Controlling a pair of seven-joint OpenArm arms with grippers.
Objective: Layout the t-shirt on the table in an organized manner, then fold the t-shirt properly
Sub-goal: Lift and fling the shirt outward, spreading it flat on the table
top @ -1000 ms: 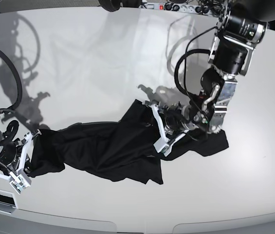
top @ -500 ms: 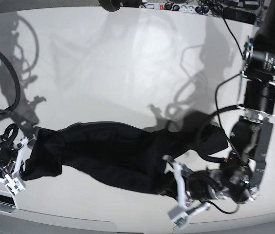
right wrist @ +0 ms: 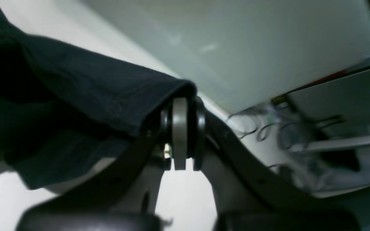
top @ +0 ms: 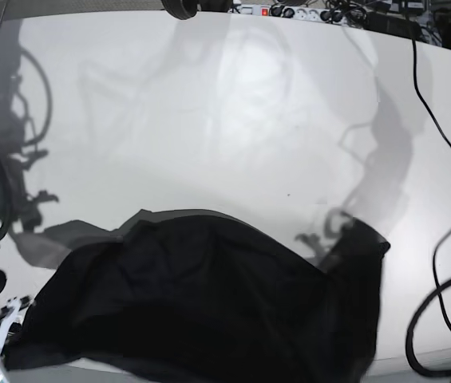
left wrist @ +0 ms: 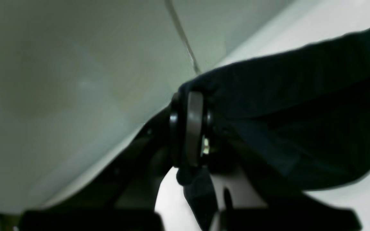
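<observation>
Wrist views: both my end effectors, left (left wrist: pixel 189 128) and right (right wrist: pixel 180 131), clench t-shirt (top: pixel 201 303) hems; I should maintain equal tension, lowering flat onto table (top: pixel 209 120).

t-shirt (top: pixel 201 303) now raised and spread, both arms withdrawn outward
</observation>
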